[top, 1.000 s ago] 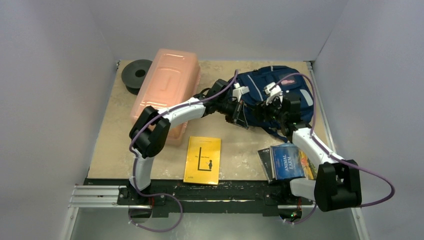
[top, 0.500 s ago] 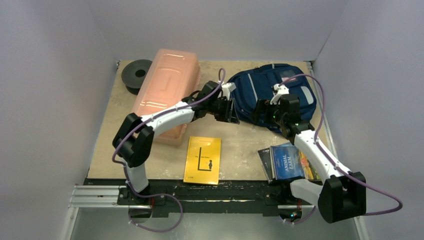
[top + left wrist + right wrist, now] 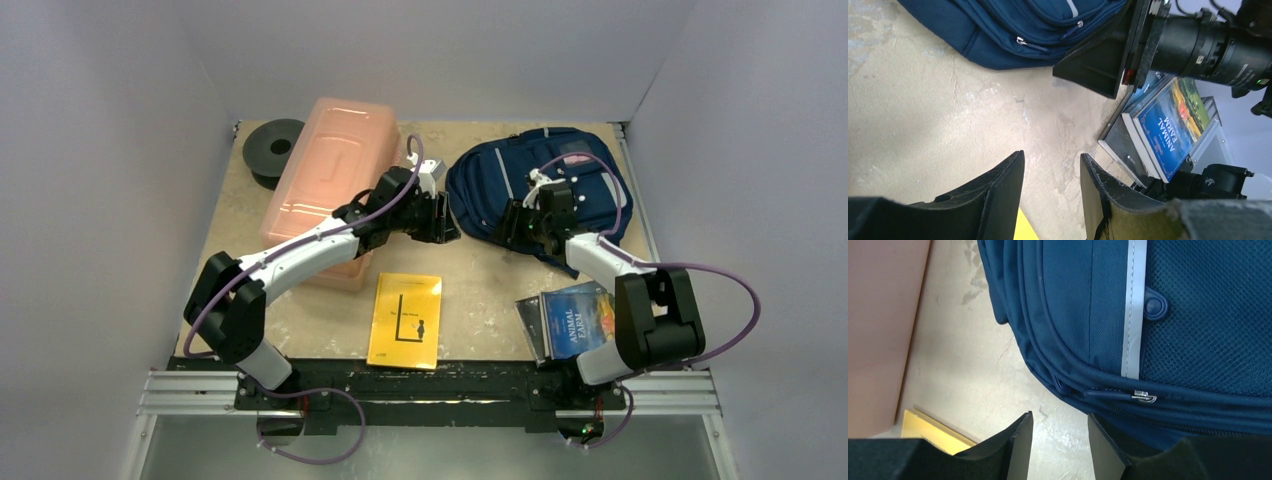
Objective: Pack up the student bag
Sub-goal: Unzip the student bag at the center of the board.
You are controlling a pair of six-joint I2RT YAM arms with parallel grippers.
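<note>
The navy student bag point(image 3: 560, 180) lies flat at the back right of the table, its zips shut. It fills the right wrist view point(image 3: 1083, 315), where a zipper pull point(image 3: 1144, 397) shows, and lies at the top of the left wrist view point(image 3: 1018, 25). My left gripper point(image 3: 446, 222) is open and empty just left of the bag's near-left edge, well above bare table point(image 3: 1052, 167). My right gripper point(image 3: 512, 224) is open and empty at the bag's near edge point(image 3: 1060, 426), beside it and holding nothing.
A yellow book point(image 3: 405, 320) lies near the front middle. A stack of books topped by a blue "Animal Farm" point(image 3: 578, 322) lies at the front right. A long pink plastic box point(image 3: 330, 185) and a black spool point(image 3: 272, 148) stand at the back left.
The left gripper opened and drew back to the left, while the right came down at the bag's near edge and began to close. The bag settled flat and shifted slightly left.
</note>
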